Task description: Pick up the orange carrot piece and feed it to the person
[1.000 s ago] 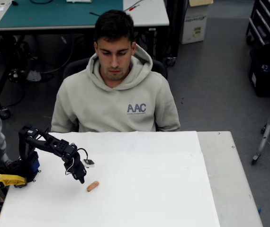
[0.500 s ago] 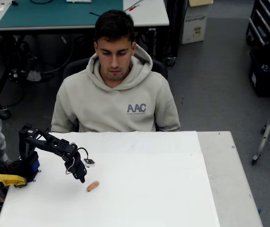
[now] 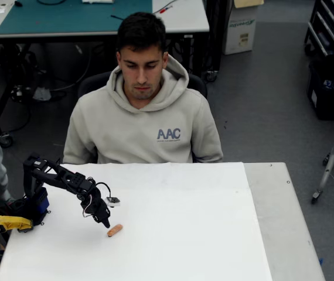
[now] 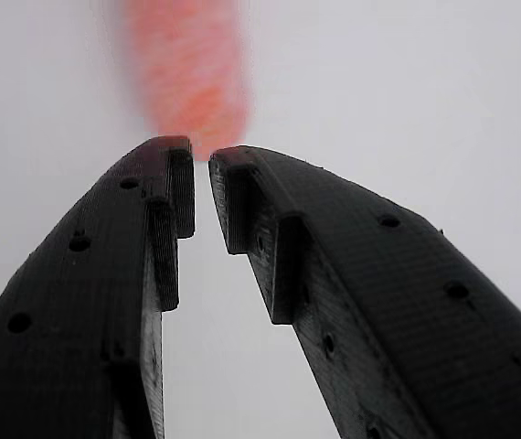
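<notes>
gripper (image 3: 105, 223) now nearer the orange carrot piece (image 3: 115, 230), jaws narrowly parted, empty

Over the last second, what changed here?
The gripper crept a little right in the overhead view, closing in on the carrot. Its jaws stand slightly parted in the wrist view and hold nothing. The carrot lies where it lay on the table, and the person sits as before.
</notes>
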